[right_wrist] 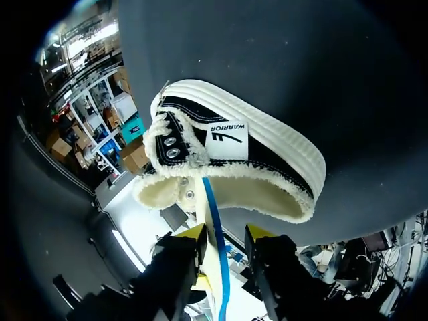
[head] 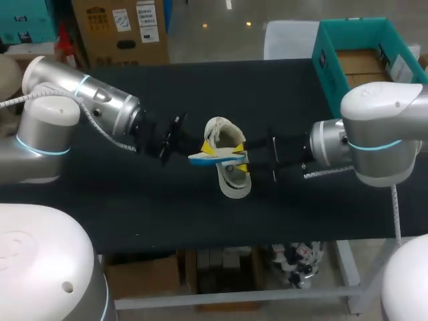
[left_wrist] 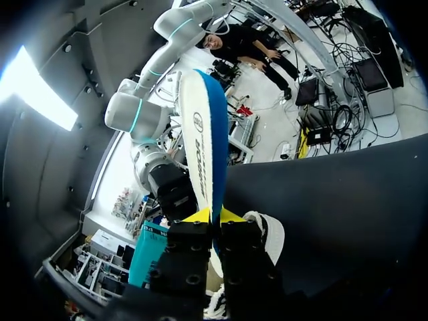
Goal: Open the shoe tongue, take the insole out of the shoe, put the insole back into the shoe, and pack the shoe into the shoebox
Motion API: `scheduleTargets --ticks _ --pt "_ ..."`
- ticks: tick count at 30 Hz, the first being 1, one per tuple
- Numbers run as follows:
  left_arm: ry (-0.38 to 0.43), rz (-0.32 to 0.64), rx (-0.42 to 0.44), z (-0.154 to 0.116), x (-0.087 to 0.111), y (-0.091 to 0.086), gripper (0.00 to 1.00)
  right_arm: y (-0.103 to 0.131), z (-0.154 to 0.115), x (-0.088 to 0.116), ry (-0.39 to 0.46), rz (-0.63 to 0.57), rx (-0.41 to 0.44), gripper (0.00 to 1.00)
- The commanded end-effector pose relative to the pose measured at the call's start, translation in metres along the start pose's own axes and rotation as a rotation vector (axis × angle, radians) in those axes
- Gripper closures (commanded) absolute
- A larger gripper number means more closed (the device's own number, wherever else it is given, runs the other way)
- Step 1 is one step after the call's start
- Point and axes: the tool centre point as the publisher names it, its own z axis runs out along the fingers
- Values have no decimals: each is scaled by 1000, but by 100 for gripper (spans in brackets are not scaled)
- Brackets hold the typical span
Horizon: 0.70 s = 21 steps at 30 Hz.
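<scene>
Insole (left_wrist: pixel 204 134) — thin, flat, white-topped w/ blue foam edge — was pinched edge-on in left gripper (left_wrist: pixel 215 215), sticking out ahead. Shoe (right_wrist: pixel 267 154): black canvas, ribbed white rubber sole, fleecy cream lining, mid-table (head: pixel 134 207) just under the insole. Right gripper (right_wrist: pixel 224 235) straddled the insole's far end, fingers apart — gap on one side. Both arms were low, wrists approx level, facing each other.

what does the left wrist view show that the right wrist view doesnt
Only left wrist: the left gripper shut on the insole, which stands up ahead of it, with the right arm beyond. Only right wrist: the shoe seen into its opening, with eyelets, and the insole passing through the open right gripper. Both: insole, shoe, black table.
</scene>
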Motion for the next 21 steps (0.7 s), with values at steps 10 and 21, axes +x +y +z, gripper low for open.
scheduleTargets --ticks 10,21 --pt "20 -17 -13 1 3 5 100 2 4 2 4 -15 33 67" --pt "20 -28 -21 0 7 4 100 -1 3 1 11 -26 23 98"
